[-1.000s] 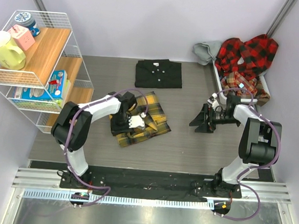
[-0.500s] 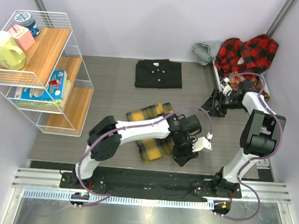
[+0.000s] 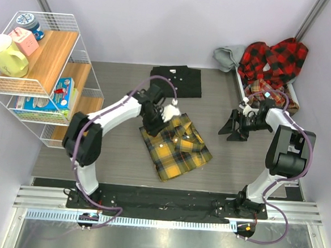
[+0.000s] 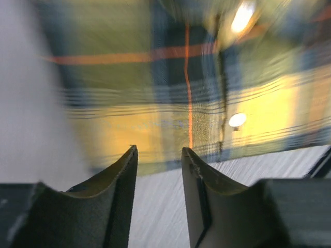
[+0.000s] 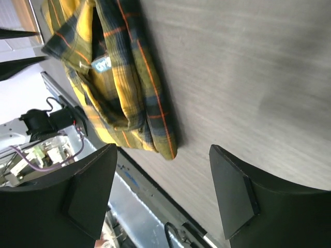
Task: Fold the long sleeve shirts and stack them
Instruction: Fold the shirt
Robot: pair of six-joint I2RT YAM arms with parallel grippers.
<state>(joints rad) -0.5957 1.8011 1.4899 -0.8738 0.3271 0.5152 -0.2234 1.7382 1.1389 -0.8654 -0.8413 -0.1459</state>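
While the folded yellow plaid shirt lies on the bench near the black shirt, the left hand at its far edge and the right hand gape empty, so stacking likely needs a grip first.

Yellow plaid shirt: one. Black shirt: one. Wire shelf: one. Mug: one.

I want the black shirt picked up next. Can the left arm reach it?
Probably yes: the left gripper hangs over the yellow plaid shirt right beside the black shirt, nothing between them.
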